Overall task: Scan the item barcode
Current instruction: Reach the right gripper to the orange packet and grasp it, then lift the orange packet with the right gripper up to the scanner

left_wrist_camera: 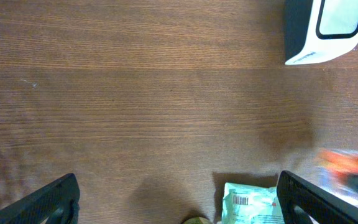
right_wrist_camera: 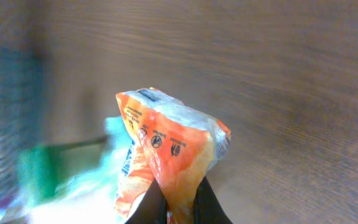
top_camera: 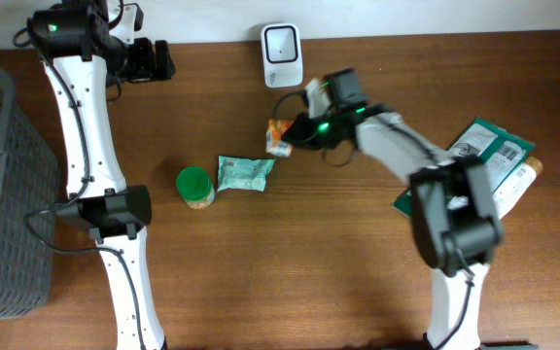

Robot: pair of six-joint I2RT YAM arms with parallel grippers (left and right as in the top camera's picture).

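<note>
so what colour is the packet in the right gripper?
Orange and white packet, best in the right wrist view.

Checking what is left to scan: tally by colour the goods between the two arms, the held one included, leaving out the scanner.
Orange packet: 1
Teal packet: 1
Green-lidded jar: 1
Total: 3
</note>
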